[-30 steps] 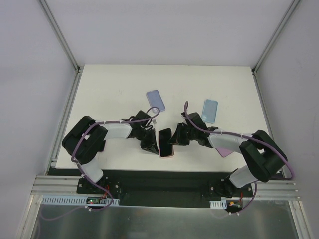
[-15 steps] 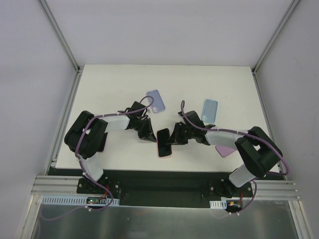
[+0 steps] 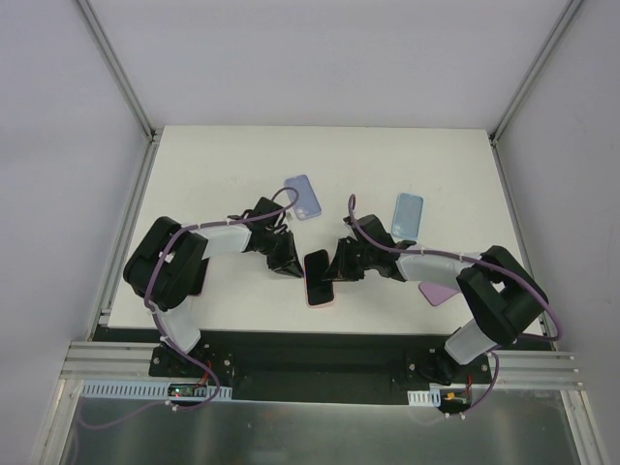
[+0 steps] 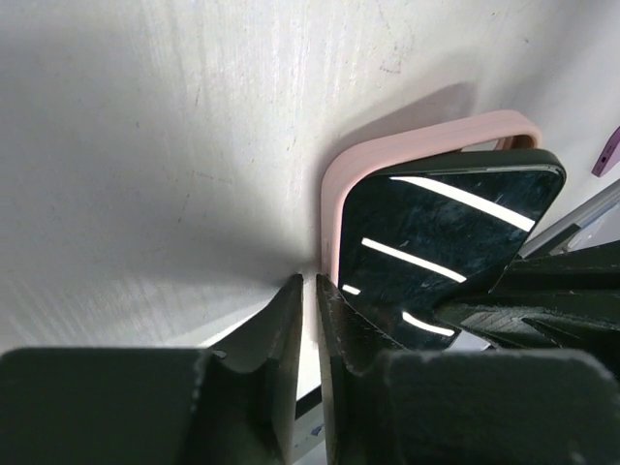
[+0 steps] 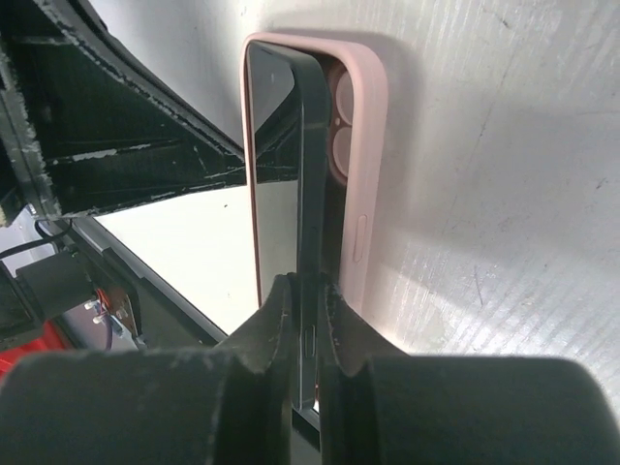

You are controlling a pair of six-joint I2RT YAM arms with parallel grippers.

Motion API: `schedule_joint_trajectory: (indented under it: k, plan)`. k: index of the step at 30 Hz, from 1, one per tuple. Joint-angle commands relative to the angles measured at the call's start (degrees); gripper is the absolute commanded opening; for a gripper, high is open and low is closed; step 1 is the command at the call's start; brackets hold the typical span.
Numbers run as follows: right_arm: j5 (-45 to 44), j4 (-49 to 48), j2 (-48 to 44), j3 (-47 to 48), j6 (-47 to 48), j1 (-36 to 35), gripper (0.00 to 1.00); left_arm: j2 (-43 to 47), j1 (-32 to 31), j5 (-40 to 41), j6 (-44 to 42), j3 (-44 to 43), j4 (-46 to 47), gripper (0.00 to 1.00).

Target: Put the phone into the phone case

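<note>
A black phone (image 3: 316,263) stands tilted in a pink phone case (image 3: 323,294) near the table's front middle. One long edge of the phone sits in the case and the other is raised. My left gripper (image 3: 290,265) is slightly open at the case's left wall; the left wrist view shows the pink wall (image 4: 334,194) between its tips (image 4: 310,283) and the phone's screen (image 4: 436,232). My right gripper (image 3: 339,267) is shut on the phone's raised edge. The right wrist view shows that edge (image 5: 308,174) between its tips (image 5: 308,283), over the case (image 5: 366,174).
A lavender case (image 3: 303,197) lies behind the left gripper. A light blue case (image 3: 408,214) lies at the back right. A purple case (image 3: 441,292) lies partly under the right arm. The table's front edge (image 3: 320,334) is close in front of the pink case.
The left gripper has shifted a little away from the front edge. In the last half second almost nothing has moved.
</note>
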State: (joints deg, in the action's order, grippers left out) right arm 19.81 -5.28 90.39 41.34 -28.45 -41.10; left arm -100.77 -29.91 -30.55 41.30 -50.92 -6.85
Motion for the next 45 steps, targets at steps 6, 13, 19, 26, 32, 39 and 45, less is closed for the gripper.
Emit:
schedule_joint_trajectory:
  k: [6, 13, 19, 26, 32, 39, 45]
  plan:
    - [-5.14, 5.54, 5.23, -2.58, 2.78, -3.9, 0.08, 4.26, -1.03, -4.7, -0.34, -0.68, -1.32, 0.25]
    - [-3.21, 0.89, 9.19, -3.11, -0.64, -4.43, 0.11, 9.19, -0.06, -2.77, -5.26, -1.38, -3.69, 0.48]
    - [-3.38, 0.0, 5.59, -3.81, -2.23, -4.51, 0.21, 7.09, -0.06, -2.33, -5.44, -0.85, -4.93, 0.45]
    - [-4.52, 0.97, -0.21, -4.52, -4.07, -4.34, 0.43, 6.64, -0.32, -3.03, -6.93, -0.68, -4.84, 0.47]
    - [-8.03, 5.01, -5.04, -3.64, -3.19, -4.25, 0.51, 5.32, -0.32, -1.72, -7.02, -1.29, -5.98, 0.46]
    - [-8.91, 8.97, -6.8, -3.29, -2.76, -4.25, 0.56, 3.74, -0.67, -2.5, -7.2, -2.26, -6.33, 0.46]
    - [-12.42, 12.92, -7.86, -1.19, -2.14, -4.25, 0.53, 4.97, -2.69, -1.19, -6.23, -3.22, -6.33, 0.48]
